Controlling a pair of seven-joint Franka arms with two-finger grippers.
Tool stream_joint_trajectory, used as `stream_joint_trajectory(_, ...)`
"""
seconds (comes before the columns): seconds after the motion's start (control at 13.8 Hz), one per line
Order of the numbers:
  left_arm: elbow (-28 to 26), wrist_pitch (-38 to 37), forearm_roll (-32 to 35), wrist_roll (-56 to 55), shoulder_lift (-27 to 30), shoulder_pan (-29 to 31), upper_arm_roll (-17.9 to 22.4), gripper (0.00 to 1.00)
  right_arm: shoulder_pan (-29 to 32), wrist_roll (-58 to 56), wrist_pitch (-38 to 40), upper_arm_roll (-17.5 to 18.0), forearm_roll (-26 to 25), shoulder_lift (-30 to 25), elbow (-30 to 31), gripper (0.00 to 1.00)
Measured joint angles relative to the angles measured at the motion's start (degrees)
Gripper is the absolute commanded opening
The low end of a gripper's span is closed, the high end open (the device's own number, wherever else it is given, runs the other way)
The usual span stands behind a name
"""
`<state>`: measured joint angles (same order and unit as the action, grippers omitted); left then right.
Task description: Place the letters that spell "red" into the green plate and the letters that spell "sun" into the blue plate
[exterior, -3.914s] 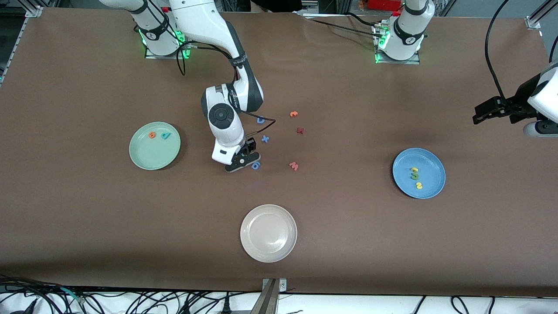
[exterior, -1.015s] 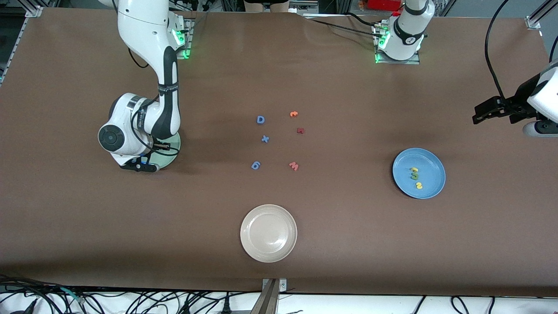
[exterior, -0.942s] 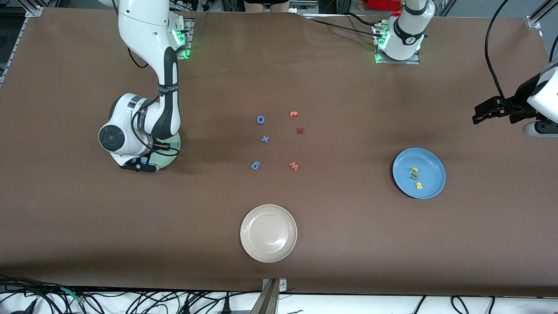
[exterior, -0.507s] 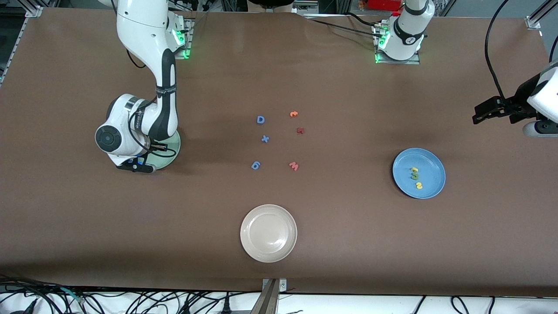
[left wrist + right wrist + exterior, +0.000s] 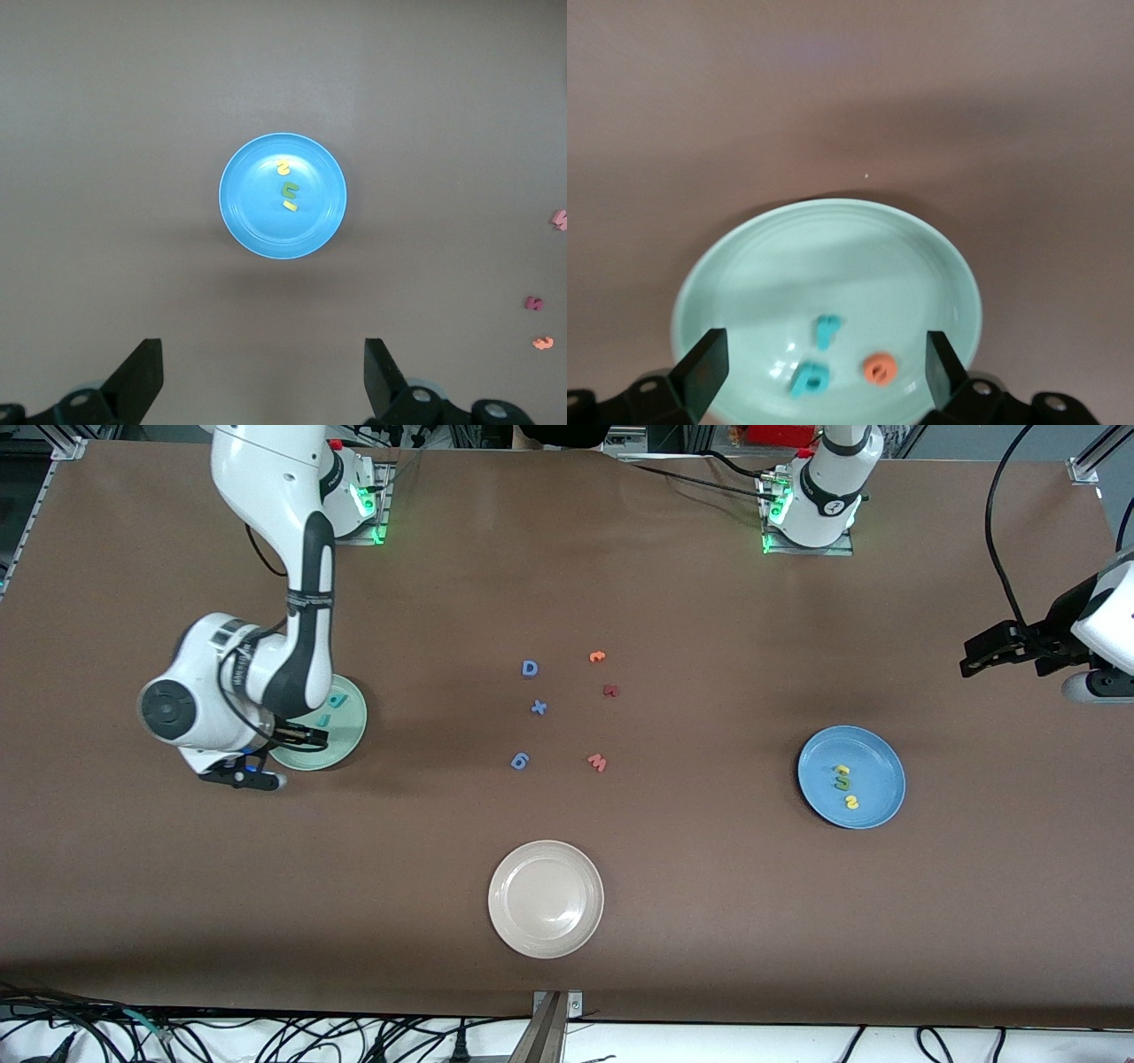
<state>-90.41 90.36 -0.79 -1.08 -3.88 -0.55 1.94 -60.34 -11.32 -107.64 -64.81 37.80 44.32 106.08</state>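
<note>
My right gripper point(image 5: 824, 367) let go: teal "r" point(image 5: 827, 330) now lies in the green plate point(image 5: 921, 257) by the "d" point(image 5: 809, 377) and "e" point(image 5: 879, 368); arm pulled off toward its table end.

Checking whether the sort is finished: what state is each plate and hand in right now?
green plate: holds teal r, teal d, orange e
blue plate: holds three letters
whitish-beige plate: empty
right hand: open, above green plate
left hand: open, waiting
</note>
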Motion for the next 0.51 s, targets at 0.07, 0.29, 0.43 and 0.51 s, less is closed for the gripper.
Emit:
stream_joint_trajectory(0.07,0.01,0.0,0.0,0.0,0.0,0.0,0.0,1.0,0.02,0.0,3.36,-1.88,0.01,-0.14,-2.61,0.99)
stream_joint_trajectory(0.29,0.01,0.0,0.0,0.0,0.0,0.0,0.0,1.0,0.11,0.0,11.72,-5.86,0.01,-0.44,-8.51,0.99)
stream_joint_trajectory(0.43,0.02,0.0,0.0,0.0,0.0,0.0,0.0,1.0,0.76,0.0,16.66,-7.51,0.01,-0.45,-11.42,0.99)
stream_joint_trajectory(0.51,0.02,0.0,0.0,0.0,0.0,0.0,0.0,1.0,1.59,0.0,18.91,-7.94,0.01,-0.44,-12.83,0.99)
